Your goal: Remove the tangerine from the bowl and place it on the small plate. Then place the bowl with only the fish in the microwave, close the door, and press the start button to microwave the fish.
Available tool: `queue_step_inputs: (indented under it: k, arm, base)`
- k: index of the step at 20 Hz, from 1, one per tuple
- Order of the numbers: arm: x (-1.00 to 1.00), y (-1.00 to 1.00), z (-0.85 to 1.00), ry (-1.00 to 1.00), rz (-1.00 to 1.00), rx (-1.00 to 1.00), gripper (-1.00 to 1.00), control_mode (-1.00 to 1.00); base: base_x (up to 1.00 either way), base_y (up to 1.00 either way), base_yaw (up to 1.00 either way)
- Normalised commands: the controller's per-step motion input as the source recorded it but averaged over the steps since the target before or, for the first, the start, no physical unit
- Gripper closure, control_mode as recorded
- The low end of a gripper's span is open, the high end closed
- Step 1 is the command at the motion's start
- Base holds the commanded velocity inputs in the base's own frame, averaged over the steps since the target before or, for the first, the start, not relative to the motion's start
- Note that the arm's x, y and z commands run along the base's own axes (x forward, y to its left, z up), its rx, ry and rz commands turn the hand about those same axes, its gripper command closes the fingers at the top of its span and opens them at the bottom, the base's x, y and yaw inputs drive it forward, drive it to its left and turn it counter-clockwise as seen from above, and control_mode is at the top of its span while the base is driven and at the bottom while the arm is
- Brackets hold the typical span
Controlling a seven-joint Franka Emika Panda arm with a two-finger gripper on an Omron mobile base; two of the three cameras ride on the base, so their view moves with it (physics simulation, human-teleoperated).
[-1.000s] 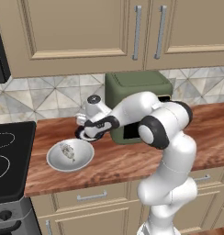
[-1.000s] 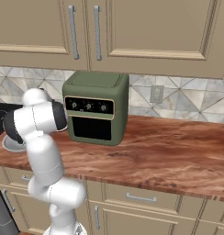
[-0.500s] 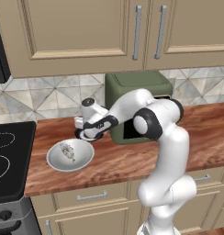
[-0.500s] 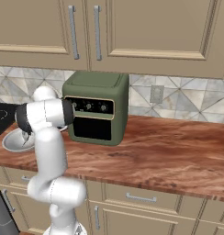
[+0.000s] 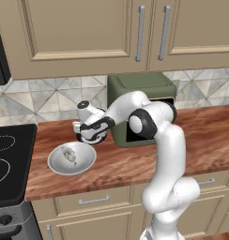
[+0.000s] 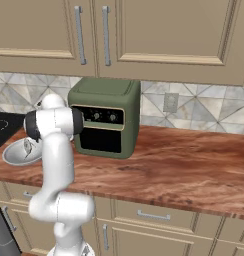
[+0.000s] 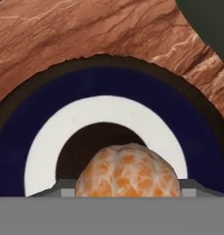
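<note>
Tool (image 5: 81, 135) with tangerine (image 7: 128, 170) now lower over small plate (image 7: 49, 110).

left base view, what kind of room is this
A home-style kitchen, by the look of it, and a rendered one. Beige wall cabinets hang over a wood-grain counter with a tiled backsplash, an olive-green countertop oven stands on it, and a black stovetop sits at the left.

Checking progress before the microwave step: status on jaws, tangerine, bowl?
Gripper over small plate, tangerine between jaws. Bowl holds fish alone. Nothing blocking.
</note>
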Motion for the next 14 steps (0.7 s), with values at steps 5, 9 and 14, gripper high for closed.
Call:
queue_step_inputs:
  k: [5,9,14]
  arm:
    - [-0.03,0.00,0.08,-0.03,0.00,0.00,-1.00,-1.00]
    - [-0.39,-0.01,0.33,-0.16,0.00,0.00,-1.00,-1.00]
    - [-0.49,-0.02,0.38,-0.21,0.00,0.00,-1.00,-1.00]
  base:
    - [0.00,0.00,0.00]
    - [0.00,0.00,0.00]
    - [0.00,0.00,0.00]
